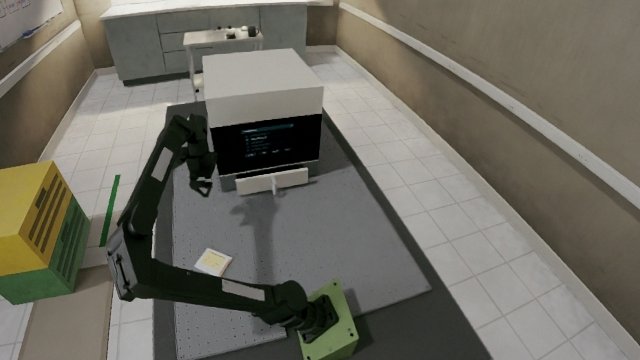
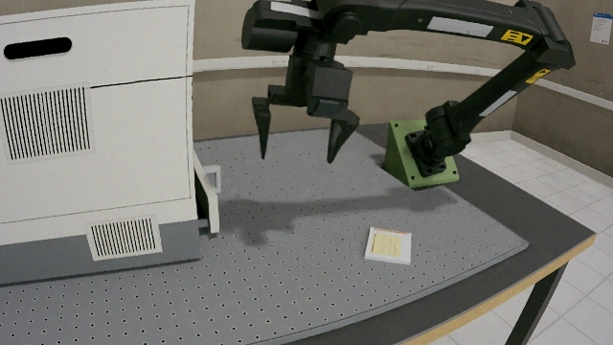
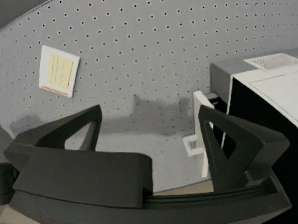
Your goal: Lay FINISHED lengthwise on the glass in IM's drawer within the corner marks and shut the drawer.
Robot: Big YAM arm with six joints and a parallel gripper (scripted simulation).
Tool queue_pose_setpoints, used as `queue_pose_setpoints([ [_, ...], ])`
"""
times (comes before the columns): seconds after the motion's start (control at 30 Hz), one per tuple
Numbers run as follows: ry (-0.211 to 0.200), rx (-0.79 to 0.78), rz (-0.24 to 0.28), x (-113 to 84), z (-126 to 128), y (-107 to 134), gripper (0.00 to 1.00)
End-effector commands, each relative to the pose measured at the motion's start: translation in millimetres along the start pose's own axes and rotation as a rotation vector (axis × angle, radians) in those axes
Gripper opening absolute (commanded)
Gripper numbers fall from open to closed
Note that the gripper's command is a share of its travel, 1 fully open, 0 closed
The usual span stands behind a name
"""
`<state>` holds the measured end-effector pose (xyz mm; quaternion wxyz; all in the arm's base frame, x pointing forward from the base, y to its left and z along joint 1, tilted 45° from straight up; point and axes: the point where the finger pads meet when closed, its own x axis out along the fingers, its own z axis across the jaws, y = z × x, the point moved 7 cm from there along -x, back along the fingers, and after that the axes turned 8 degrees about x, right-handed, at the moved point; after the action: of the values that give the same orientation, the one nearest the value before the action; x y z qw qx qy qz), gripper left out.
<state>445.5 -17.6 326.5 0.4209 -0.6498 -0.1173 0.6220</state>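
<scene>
The cassette FINISHED (image 1: 213, 261) (image 2: 388, 245) (image 3: 59, 71) is a flat white square with a yellowish window. It lies on the perforated grey mat (image 1: 320, 240) (image 2: 297, 268), towards the arm's base. The imager IM (image 1: 262, 90) (image 2: 96, 134) (image 3: 266, 116) is a white box with a dark screen. Its white drawer front (image 1: 295, 178) (image 2: 207, 196) (image 3: 202, 129) stands only slightly out from the body, and the glass is hidden. My gripper (image 1: 202, 189) (image 2: 297, 155) (image 3: 150, 109) is wide open and empty. It hangs above the mat, just beside the drawer front and well clear of the cassette.
The arm's green base block (image 1: 327, 320) (image 2: 412, 158) stands at the mat's near edge. A yellow and green box (image 1: 35, 230) sits off the table to the left. The dark table edge (image 2: 551, 240) drops off beside the mat.
</scene>
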Motion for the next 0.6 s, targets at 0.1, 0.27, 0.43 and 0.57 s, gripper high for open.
queue_pose_setpoints([
  [0.1, 0.008, -0.003, -0.002, -3.4, 0, -1, 1.0],
  [0.27, 0.008, -0.003, -0.002, -3.4, 0, -1, 1.0],
  [0.43, 0.008, -0.003, -0.002, -3.4, 0, -1, 1.0],
  [0.57, 0.011, 0.062, 0.001, -9.5, 1, 10, 1.0],
])
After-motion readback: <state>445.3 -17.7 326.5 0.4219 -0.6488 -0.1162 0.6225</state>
